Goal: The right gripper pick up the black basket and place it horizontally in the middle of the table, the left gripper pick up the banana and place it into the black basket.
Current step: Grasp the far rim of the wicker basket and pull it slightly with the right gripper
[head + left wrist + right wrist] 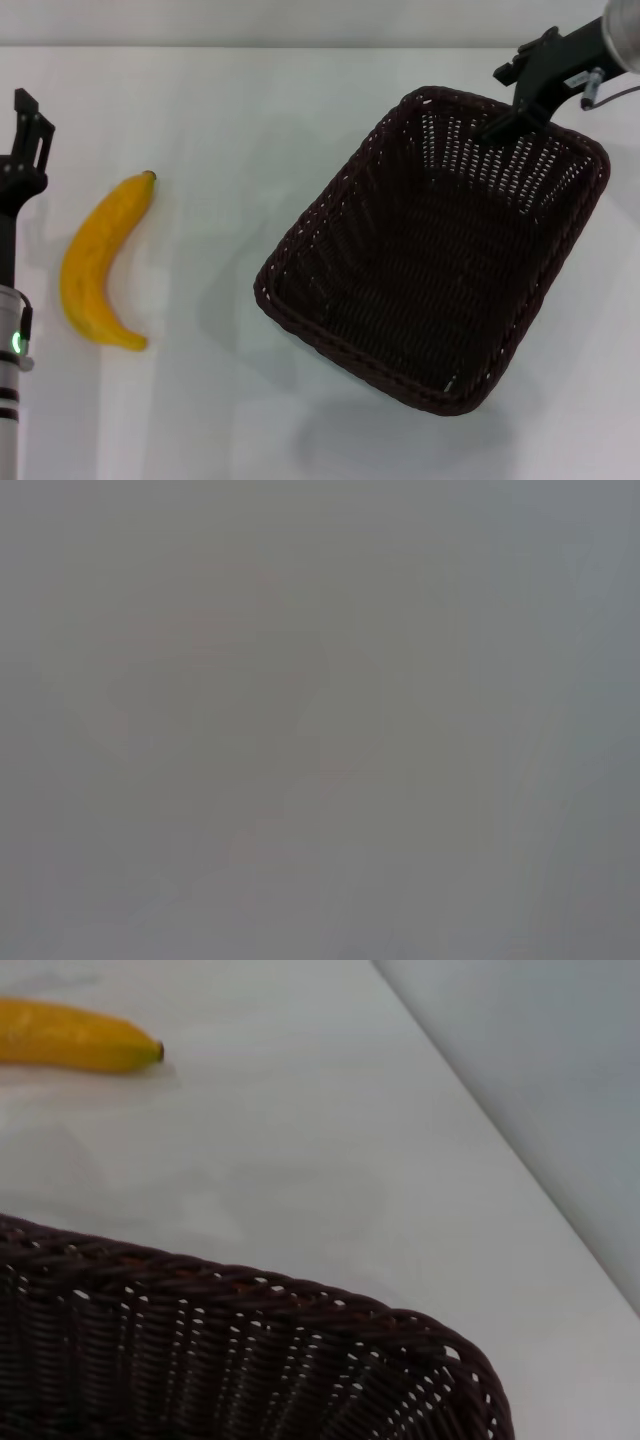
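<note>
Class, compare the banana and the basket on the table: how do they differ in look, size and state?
Colour: the banana is smooth yellow; the basket is dark woven wicker. Size: the basket is far larger than the banana. State: the banana lies free, apart from the left gripper; the right gripper is at the basket's far rim. Both are on the white table, and the basket is empty.

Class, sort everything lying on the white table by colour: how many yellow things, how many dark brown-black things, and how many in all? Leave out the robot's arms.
Yellow: 1, the banana.
Dark brown-black: 1, the black basket, with the open right gripper at its far rim.
Total: 2 things on the table.
</note>
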Robot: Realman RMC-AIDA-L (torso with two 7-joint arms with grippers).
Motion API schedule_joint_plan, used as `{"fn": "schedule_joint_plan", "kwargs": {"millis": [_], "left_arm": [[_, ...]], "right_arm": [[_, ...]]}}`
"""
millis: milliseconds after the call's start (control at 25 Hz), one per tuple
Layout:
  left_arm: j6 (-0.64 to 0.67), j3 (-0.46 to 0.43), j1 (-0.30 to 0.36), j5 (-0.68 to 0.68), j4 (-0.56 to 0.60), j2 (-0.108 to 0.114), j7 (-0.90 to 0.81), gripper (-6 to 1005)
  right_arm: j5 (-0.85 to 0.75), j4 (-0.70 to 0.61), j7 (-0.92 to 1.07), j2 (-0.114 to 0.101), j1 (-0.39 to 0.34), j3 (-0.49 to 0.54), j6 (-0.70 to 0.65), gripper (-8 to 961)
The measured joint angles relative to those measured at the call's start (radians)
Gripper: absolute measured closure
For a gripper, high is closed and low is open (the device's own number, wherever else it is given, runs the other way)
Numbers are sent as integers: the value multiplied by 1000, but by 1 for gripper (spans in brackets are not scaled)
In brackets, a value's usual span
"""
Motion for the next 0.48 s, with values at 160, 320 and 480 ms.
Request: {"fn": "schedule_joint_plan", "kwargs": {"millis": [160,320,480], "left_arm": [[10,12,7,0,-1,0,-11,120],[17,16,19,-1,-1,0,-12,120],[37,26,28,0,-1,0,-15,120]], "right_arm": [[-24,64,-18,7,34,-5,31,222],[-28,98,-36,8,50,-9,62,225],[-37,126,-46,7,57,-12,88,229]]}}
